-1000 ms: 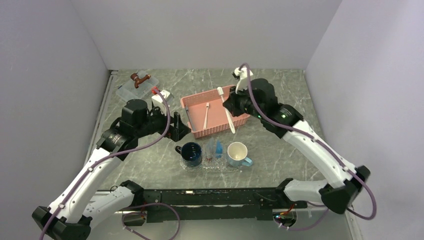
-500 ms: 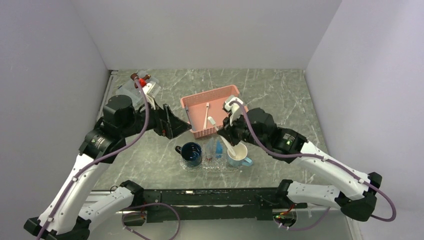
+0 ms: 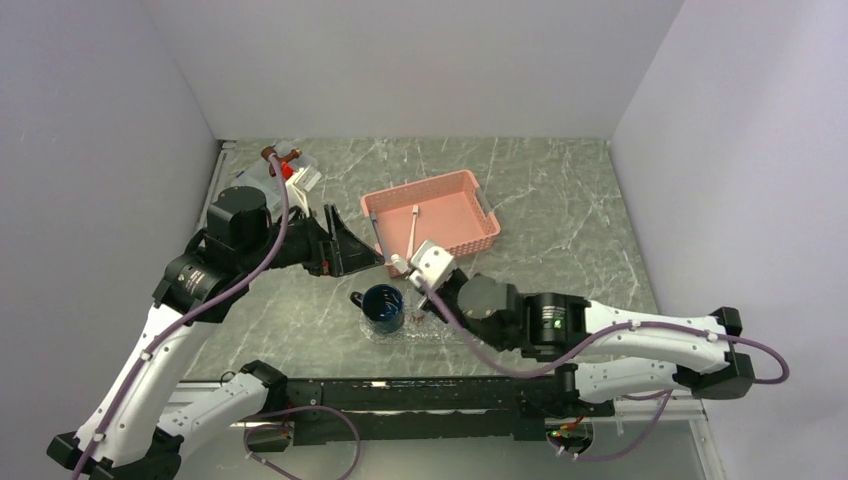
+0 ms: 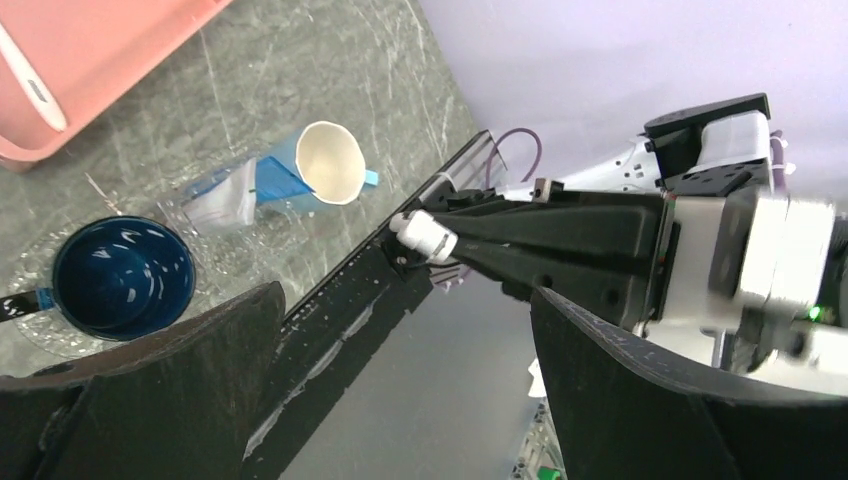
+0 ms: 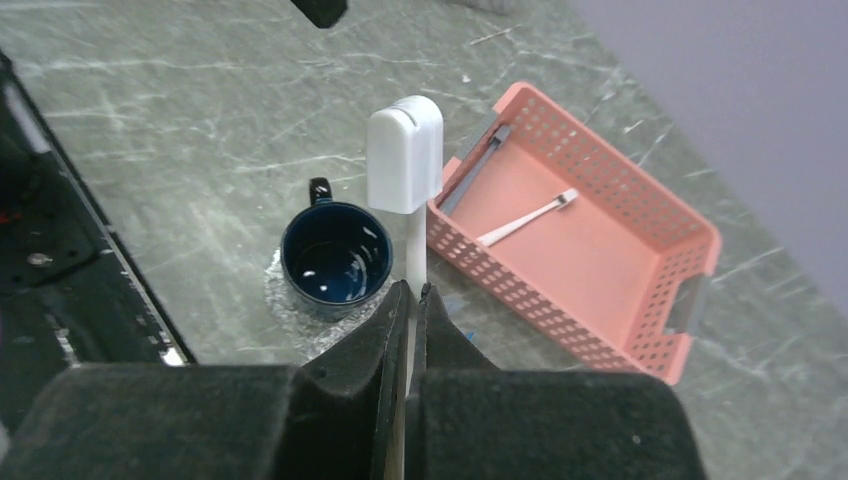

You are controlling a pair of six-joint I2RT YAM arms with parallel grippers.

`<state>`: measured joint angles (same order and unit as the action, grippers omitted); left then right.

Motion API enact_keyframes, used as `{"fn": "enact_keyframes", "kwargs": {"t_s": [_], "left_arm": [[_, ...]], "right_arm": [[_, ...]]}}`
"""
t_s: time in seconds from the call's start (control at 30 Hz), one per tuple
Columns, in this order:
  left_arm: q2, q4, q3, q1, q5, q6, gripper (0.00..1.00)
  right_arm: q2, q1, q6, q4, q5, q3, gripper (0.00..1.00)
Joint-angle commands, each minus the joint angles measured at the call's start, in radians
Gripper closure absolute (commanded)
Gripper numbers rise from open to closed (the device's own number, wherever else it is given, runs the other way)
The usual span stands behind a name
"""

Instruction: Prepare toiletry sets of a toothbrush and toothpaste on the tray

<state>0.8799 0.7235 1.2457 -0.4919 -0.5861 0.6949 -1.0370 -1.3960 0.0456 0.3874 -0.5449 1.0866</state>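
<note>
My right gripper is shut on a toothbrush, a white stick with a capped head that points out past the fingertips. It hangs over the tray, between the dark blue mug and the pink basket. A second toothbrush lies in that basket. In the left wrist view the blue toothpaste tubes lie on the clear tray between the blue mug and a white mug. My left gripper is open and holds nothing, raised left of the basket.
A clear lidded box sits at the back left with a small brown and red thing on it. In the top view the right arm lies low across the tray's right end and hides the white mug. Walls close in three sides.
The right arm has swung from above the basket toward the near edge, carrying the toothbrush, and now covers the white mug. The left arm pulled back slightly, still open.
</note>
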Motion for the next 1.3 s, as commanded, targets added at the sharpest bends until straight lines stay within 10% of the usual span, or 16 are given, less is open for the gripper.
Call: {"fn": "enact_keyframes", "kwargs": {"t_s": [0.0, 0.6, 1.27], "left_arm": [[0.004, 0.002, 0.027, 0.008, -0.074, 0.047, 0.01], [-0.025, 0.063, -0.012, 0.01, -0.099, 0.027, 0.06], [-0.057, 0.033, -0.048, 0.022, -0.149, 0.035, 0.58]], "right_arm": [[-0.067, -0.094, 0.165, -0.119, -0.257, 0.022, 1.0], [-0.258, -0.243, 0.607, -0.494, -0.545, 0.019, 1.0], [-0.352, -0.299, 0.858, -0.753, -0.623, 0.018, 1.0]]}}
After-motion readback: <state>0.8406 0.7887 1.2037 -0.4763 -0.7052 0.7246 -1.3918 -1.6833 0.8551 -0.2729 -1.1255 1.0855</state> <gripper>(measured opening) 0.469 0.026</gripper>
